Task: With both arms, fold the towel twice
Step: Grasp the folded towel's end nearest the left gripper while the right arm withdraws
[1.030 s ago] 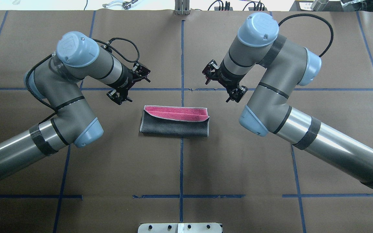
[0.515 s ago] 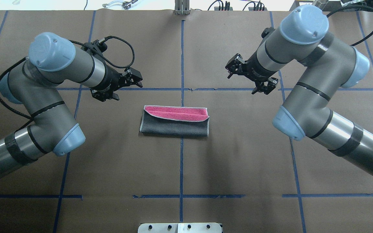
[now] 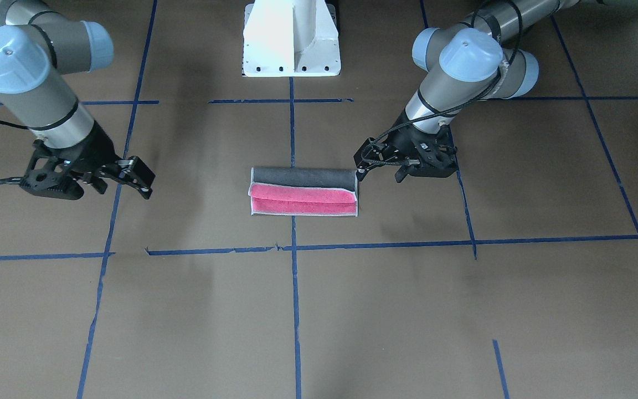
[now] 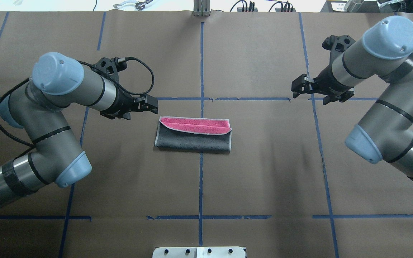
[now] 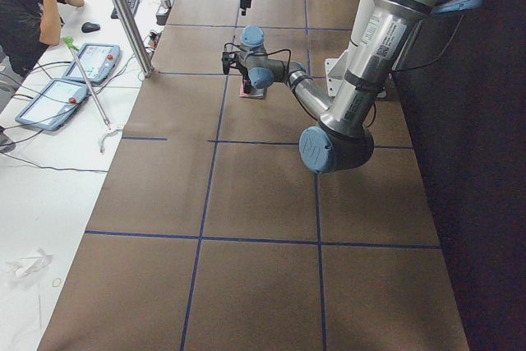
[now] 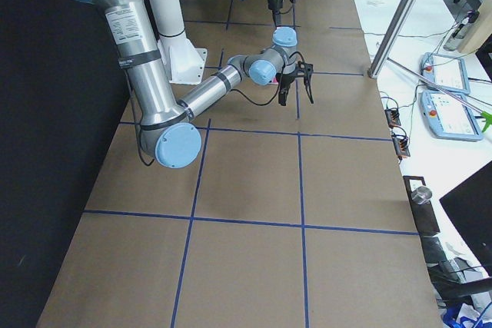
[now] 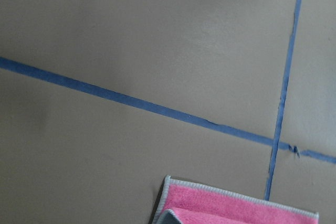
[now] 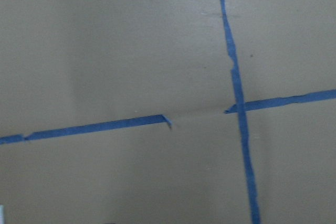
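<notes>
The towel (image 4: 193, 134) lies folded into a long strip at the table's middle, dark grey face up, with a pink-red band along its far edge. It also shows in the front-facing view (image 3: 303, 191), and its pink corner shows in the left wrist view (image 7: 236, 211). My left gripper (image 4: 141, 109) is open and empty, just off the towel's far left corner; it also shows in the front-facing view (image 3: 379, 176). My right gripper (image 4: 309, 98) is open and empty, well to the right of the towel; it also shows in the front-facing view (image 3: 122, 185).
Blue tape lines (image 4: 201, 71) grid the brown table cover. The white pedestal base (image 3: 291, 39) stands behind the towel. A metal plate (image 4: 199, 252) sits at the near edge. An operator (image 5: 25, 6) and tablets (image 5: 90, 59) are at a side desk.
The right arm has swung far out to the right, away from the towel. The left arm drew back left, and its gripper now sits by the towel's far left corner. The towel has not moved.
</notes>
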